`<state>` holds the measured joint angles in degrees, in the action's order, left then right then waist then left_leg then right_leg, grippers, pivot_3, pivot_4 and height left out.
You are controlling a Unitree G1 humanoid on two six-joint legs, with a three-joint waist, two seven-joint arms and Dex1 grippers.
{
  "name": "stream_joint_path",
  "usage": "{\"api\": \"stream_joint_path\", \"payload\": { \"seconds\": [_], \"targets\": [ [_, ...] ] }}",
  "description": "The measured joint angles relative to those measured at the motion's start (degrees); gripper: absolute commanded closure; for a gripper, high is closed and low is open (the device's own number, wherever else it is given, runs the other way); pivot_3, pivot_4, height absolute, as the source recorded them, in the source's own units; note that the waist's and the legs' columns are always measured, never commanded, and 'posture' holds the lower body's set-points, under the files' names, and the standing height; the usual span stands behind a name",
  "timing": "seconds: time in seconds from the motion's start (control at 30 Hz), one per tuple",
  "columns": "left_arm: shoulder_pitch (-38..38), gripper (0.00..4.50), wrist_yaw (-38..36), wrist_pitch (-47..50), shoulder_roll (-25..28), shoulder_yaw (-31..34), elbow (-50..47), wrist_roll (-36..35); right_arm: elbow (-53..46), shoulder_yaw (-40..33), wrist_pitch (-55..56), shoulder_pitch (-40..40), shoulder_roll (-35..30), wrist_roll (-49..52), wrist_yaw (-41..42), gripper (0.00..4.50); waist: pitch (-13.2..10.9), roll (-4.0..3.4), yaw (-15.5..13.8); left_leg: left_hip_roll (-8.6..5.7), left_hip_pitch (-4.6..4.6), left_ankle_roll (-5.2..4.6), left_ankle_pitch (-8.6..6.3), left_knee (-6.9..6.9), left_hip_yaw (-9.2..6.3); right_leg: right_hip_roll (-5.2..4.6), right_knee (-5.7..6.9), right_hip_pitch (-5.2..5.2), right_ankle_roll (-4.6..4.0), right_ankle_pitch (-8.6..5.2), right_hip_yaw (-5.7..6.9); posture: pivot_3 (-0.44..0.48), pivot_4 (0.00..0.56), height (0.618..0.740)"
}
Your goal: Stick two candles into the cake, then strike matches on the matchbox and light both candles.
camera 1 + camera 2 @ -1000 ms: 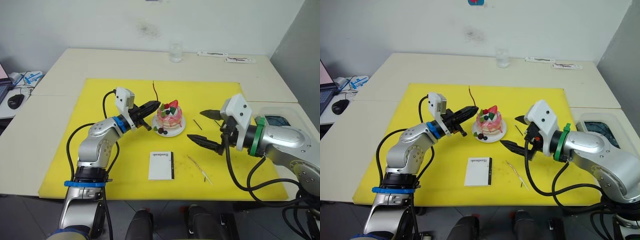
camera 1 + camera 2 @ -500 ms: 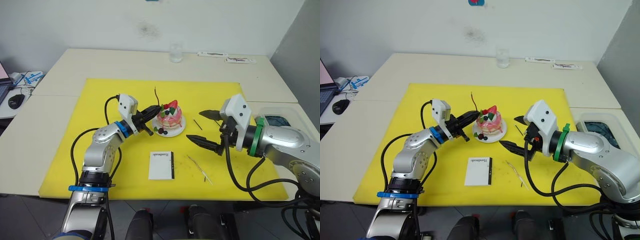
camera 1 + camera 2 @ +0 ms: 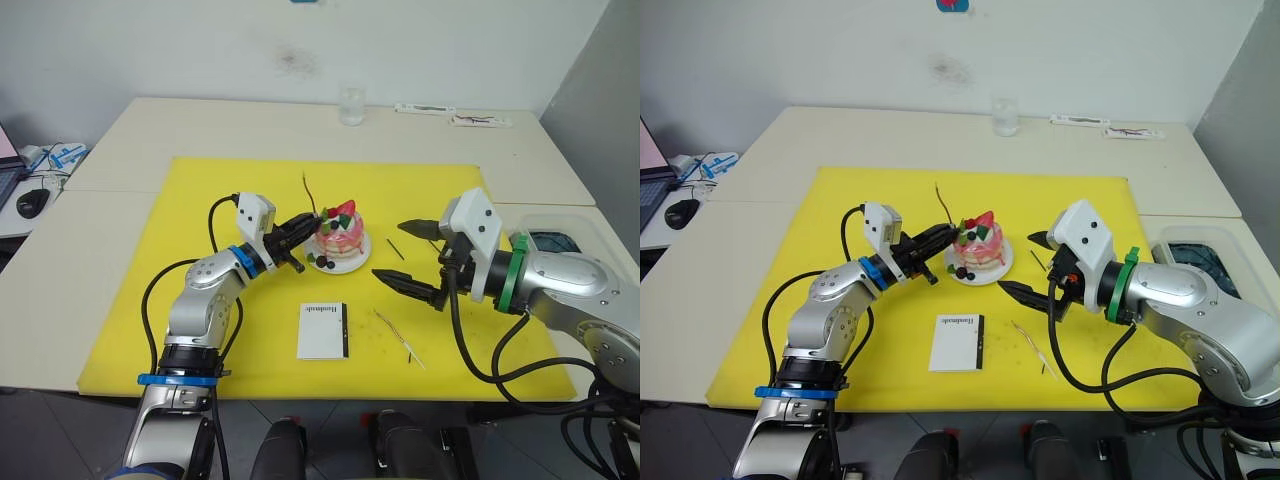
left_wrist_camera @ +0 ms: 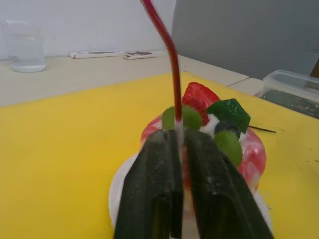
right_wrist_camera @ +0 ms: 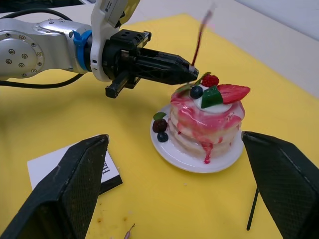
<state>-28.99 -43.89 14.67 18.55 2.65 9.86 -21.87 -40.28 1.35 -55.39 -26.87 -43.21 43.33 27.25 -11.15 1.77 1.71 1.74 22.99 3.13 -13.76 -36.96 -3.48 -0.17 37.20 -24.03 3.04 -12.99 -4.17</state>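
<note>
White matchbox [image 3: 323, 330] reads "Handmade"; left hand [image 3: 312, 221] pinches the reddish candle [image 4: 169, 55]; right hand [image 3: 408, 257] spread wide.

Head pair: high, looking forward and down over the yellow mat [image 3: 200, 330].
Left wrist: low and very close behind the left gripper [image 4: 179, 144], facing the cake [image 4: 219, 134].
Right wrist: above the mat, perhaps mid-distance from it.
Shared: cake in every view.

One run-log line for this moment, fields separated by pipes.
left gripper: shut on red candle, upright at cake | right gripper: open, idle | golden candle: on mat | matchbox: untouched
</note>
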Motion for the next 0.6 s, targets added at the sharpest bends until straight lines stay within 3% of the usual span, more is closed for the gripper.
{"api": "stream_joint_path", "payload": {
  "seconds": [0.3,0.6],
  "targets": [
    [0.1,0.03,2.6,3.1,1.3,3.5,-4.0,-2.5,0.0,0.0,0.0,0.3,0.6,-0.5,0.1,0.00,0.0,0.00,0.0,0.00,0.00,0.00,0.00,0.01,0.00,0.00,0.00,0.00,0.00,0.00,0.00,0.000,0.150,0.740],
    [2.7,0.03,2.9,10.3,8.5,6.7,-14.2,-6.2,0.0,-0.1,1.0,1.5,0.9,-1.5,1.1,0.00,0.0,0.00,0.1,0.01,0.00,0.00,0.00,0.02,0.00,0.00,0.00,-0.01,-0.01,-0.01,0.01,0.000,0.150,0.740]
  ]
}}
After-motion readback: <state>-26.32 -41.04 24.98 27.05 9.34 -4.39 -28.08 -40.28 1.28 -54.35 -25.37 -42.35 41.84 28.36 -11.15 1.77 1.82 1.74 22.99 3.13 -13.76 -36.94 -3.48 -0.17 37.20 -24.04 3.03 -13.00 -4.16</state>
